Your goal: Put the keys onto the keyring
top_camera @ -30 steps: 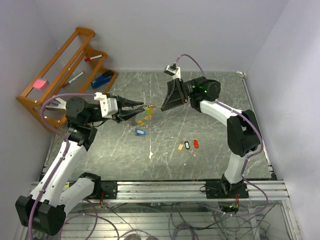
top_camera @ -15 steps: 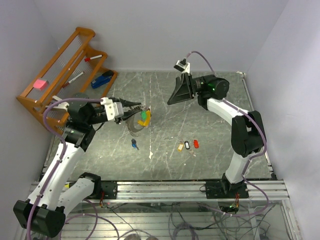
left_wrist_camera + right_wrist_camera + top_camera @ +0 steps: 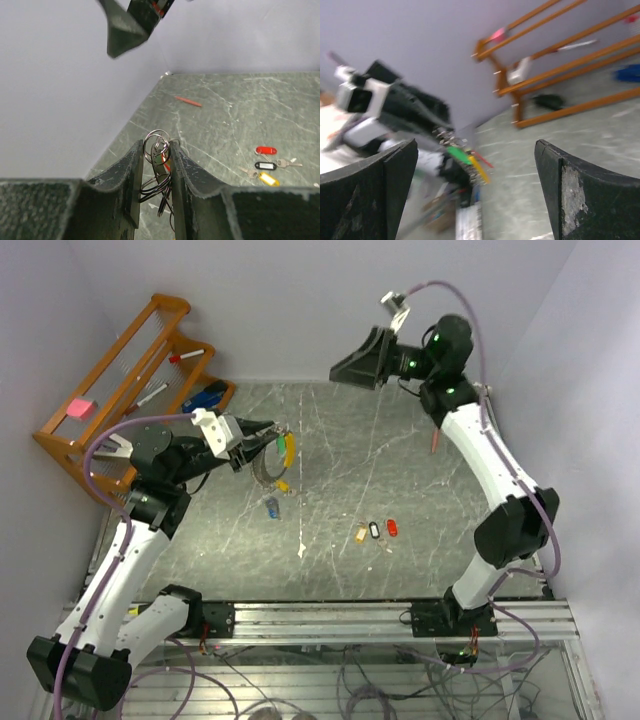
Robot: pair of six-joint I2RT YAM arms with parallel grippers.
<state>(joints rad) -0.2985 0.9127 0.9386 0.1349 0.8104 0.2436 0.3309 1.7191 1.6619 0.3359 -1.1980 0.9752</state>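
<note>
While the left pincer (image 3: pixel 271 435) hangs above the bench (image 3: pixel 440 530) at about 10 o'clock from its middle, it is clenched on the keyring (image 3: pixel 158 150). Its wrist view shows silvery wire loops pinched between the two fingers, with darker loops lower down and a bit of red and green among them. From above, a green tag (image 3: pixel 280 442) and a yellow tag (image 3: pixel 290 451) stand out at the pincer's tip, toward 3 o'clock. Just beyond them, toward 6 o'clock, sit a smaller yellow tag (image 3: pixel 282 485) and a blue tag (image 3: pixel 271 506). Whether those two hang from the ring or lie on the bench I cannot tell.

The right pincer (image 3: pixel 353 370) is released, its jaws spread wide with nothing between them. It is raised high near 12 o'clock, over the bench's far edge and well apart from the left one.

Three loose keys lie close together in a short row on the bench at about 4 o'clock: a yellow-tagged key (image 3: pixel 360 534), a black-tagged key (image 3: pixel 375 530) and a red-tagged key (image 3: pixel 392 528). A red pen (image 3: pixel 436 440) is at 2 o'clock. A wooden rack (image 3: pixel 168 306) stands on the bench at 10 o'clock, holding a pink block (image 3: pixel 79 408) and a blue stapler (image 3: pixel 205 397).
</note>
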